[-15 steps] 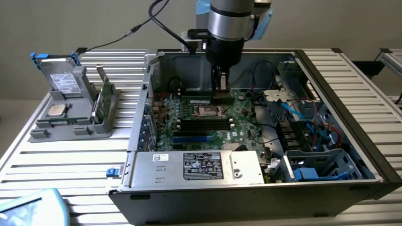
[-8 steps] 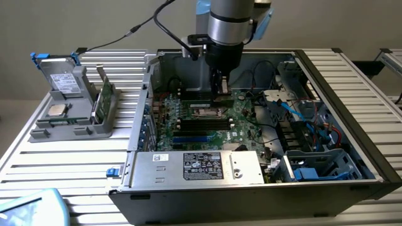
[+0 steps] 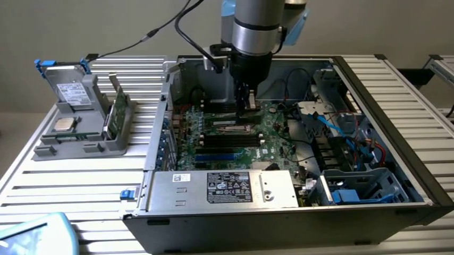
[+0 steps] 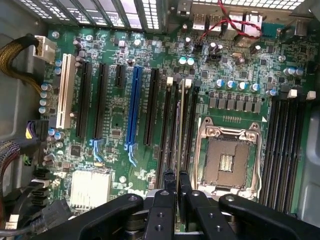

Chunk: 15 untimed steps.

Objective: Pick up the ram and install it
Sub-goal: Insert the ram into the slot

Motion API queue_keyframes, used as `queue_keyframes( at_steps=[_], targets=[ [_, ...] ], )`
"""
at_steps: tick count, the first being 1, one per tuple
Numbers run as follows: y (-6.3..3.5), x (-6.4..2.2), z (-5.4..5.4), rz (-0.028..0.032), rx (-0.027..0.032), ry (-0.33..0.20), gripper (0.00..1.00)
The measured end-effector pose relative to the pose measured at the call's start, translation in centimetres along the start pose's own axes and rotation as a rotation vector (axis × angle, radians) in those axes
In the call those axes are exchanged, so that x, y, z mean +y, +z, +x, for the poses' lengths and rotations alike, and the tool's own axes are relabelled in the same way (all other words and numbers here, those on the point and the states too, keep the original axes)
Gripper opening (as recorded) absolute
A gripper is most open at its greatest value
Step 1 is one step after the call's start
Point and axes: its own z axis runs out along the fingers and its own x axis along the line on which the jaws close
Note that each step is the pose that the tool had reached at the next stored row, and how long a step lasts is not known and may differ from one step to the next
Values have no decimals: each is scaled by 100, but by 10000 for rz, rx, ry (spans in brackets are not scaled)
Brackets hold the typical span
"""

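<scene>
The gripper (image 4: 175, 194) is pinched narrow on the ram (image 4: 180, 125), which hangs on edge straight below it over the motherboard (image 4: 115, 120). Its long axis seems to run along the black slots (image 4: 191, 120) beside the empty socket (image 4: 230, 160).

silver arm, black gripper

the arm (image 3: 254, 24) is a smooth silver tube with light blue caps (image 3: 299, 15) at its joint. below the tube comes a round black wrist (image 3: 250, 66) with a small black-and-silver bracket (image 3: 215, 57) on one side. a thin black cable (image 3: 186, 33) loops into that bracket, and a grey plug (image 3: 149, 35) sits further along the line. the gripper (image 4: 176, 184) is matte black, with curved link bars (image 4: 100, 212) dotted with round pin holes and two slim flat fingers (image 4: 167, 186) with small screws.
</scene>
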Motion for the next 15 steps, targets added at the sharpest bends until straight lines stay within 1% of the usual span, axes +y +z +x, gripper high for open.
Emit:
queue_keyframes(
  at_steps=[2, 5, 13, 15],
  targets=[
    [35, 21, -3, -2, 16, 1, 14],
    [90, 17, -5, -3, 28, -2, 14],
    [236, 6, -10, -2, 31, -1, 14],
    [254, -3, -10, -3, 34, 10, 14]
  ],
)
